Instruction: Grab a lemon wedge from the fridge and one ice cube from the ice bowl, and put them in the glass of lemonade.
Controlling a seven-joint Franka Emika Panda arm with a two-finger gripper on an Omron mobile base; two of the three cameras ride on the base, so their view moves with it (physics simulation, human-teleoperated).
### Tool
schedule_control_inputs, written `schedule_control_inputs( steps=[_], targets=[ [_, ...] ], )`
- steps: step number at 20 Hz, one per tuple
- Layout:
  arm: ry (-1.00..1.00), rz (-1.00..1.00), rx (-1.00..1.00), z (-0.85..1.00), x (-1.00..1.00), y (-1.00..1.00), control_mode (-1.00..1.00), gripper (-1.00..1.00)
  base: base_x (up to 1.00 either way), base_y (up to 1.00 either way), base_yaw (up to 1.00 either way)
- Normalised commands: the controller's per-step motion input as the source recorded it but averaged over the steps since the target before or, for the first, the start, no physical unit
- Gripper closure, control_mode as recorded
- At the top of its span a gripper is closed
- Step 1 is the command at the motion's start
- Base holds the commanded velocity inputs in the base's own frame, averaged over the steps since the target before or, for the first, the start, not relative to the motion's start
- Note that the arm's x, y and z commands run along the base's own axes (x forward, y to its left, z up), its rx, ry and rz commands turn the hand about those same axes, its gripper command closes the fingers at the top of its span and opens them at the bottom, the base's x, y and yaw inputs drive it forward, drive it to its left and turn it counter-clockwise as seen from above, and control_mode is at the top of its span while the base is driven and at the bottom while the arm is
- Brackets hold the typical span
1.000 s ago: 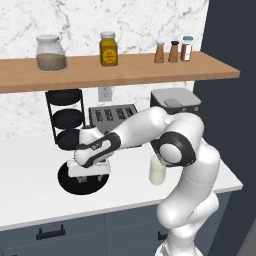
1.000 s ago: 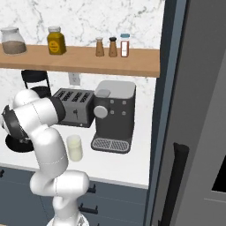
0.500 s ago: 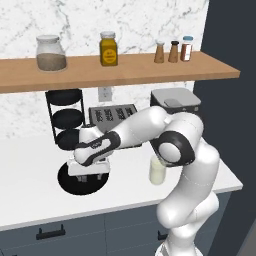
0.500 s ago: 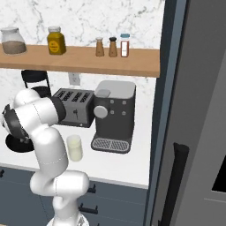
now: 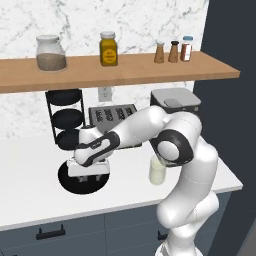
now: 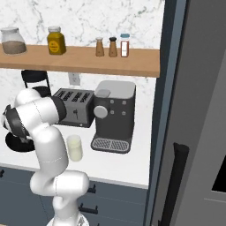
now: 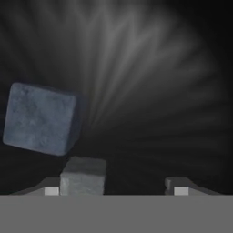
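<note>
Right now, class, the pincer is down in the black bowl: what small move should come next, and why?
Probably closing the pincer on the small ice cube. In the hand view that cube sits between the open fingertips, against one of them, on the floor of the ice bowl, while a bigger cube lies off to one side.

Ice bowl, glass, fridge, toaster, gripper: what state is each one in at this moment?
ice bowl: on the counter, hand lowered into it, two ice cubes inside.
glass of lemonade: upright on the counter, filled with pale liquid.
fridge: door in view closed.
toaster: slots empty.
gripper: down in the bowl, jaws apart, one cube by a fingertip, not gripped yet.
</note>
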Motion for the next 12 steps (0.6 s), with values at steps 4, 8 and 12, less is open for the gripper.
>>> schedule_control_inputs(
  steps=[4,8,12],
  targets=[
    [0.0,0.0,0.0,0.0,0.0,0.0,-1.0,1.0,0.0,0.0,0.0],
    [0.0,0.0,0.0,0.0,0.0,0.0,-1.0,1.0,0.0,0.0,0.0],
    [0.0,0.0,0.0,0.0,-0.02,0.0,-1.0,1.0,0.0,0.0,0.0]
  ],
)
